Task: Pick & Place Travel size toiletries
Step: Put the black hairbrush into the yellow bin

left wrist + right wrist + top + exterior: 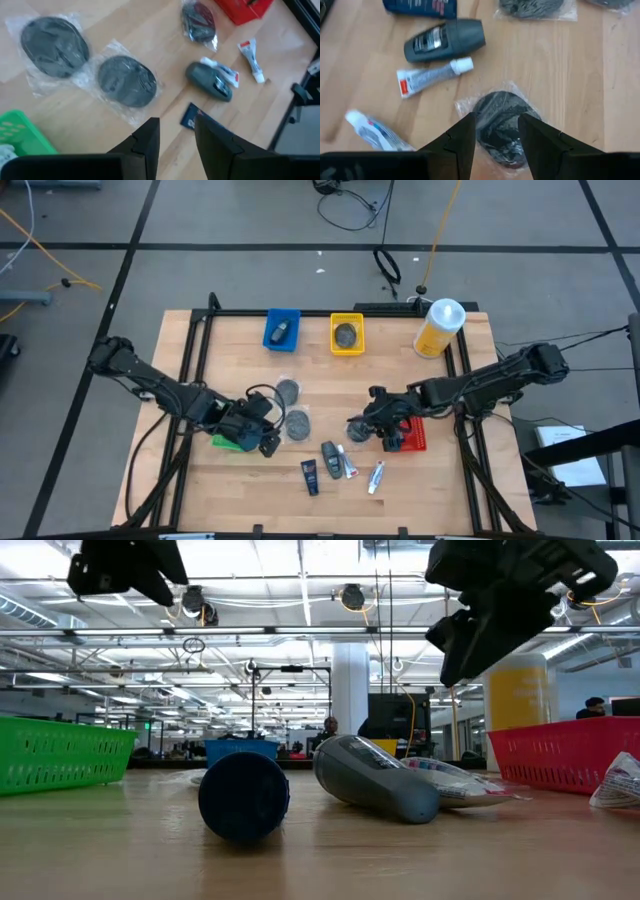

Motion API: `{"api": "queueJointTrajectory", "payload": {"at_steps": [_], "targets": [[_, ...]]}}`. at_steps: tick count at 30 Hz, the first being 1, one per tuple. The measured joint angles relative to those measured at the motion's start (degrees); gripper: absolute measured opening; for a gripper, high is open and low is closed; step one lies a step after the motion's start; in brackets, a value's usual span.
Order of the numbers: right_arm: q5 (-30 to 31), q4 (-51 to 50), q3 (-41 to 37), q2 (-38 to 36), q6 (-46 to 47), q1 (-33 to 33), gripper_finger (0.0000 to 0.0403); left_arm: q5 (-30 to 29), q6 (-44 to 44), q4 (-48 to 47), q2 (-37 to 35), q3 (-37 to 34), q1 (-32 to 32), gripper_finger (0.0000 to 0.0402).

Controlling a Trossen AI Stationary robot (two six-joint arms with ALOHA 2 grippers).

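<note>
I see the right gripper (495, 131) poised over a dark bagged pouch (501, 127) on the wooden table (240, 480), its 2 fingers (462, 137) parted to either side of the bag; they grasp nothing, and I cannot tell whether they touch the plastic. The right arm reaches in from the table's right edge toward the centre, wrist angled down, just beside the red tray (414, 435).

The left gripper (176, 135) hangs above the table with its fingers apart by a narrow gap and nothing between them. Its arm stretches in from the left side, and the gripper sits over the inner end of the green tray (226, 441).

The toiletries lie scattered across the middle and front of the table. 2 grey discs in clear wrap (126, 80) rest side by side between the grippers. Nearer the front edge lie a dark blue bottle (310, 476), a grey roll-on bottle (445, 39) and, touching it, a small white tube (432, 76). A 2nd white tube (376, 476) lies a little apart to the right.

At the far side, the blue tray (282, 330) holds 1 dark item and the yellow tray (347, 334) holds 1 grey disc. A yellow bottle with white cap (440, 327) stands near the far right corner.
</note>
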Motion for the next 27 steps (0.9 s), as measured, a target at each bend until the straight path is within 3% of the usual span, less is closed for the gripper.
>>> {"api": "queueJointTrajectory", "payload": {"at_steps": [10,19,23,27], "targets": [[0.39,4.97,0.00,5.33,-15.18,-0.03,0.0156,-2.24,-3.14,0.62,0.00,-0.02,-5.38,0.0115],[0.31,12.19,-0.02,12.87,-10.62,-2.06,0.0171,-3.04,-5.45,1.46,0.00,-0.02,-6.80,0.0115],[0.21,11.18,0.13,14.74,-7.51,-2.68,0.0172,-3.12,-4.09,2.09,0.00,-0.02,-6.60,0.0115],[0.13,3.47,4.21,15.90,-7.80,-2.99,0.0172,-3.21,-3.77,1.99,0.00,-0.02,-6.45,0.0115]]}}
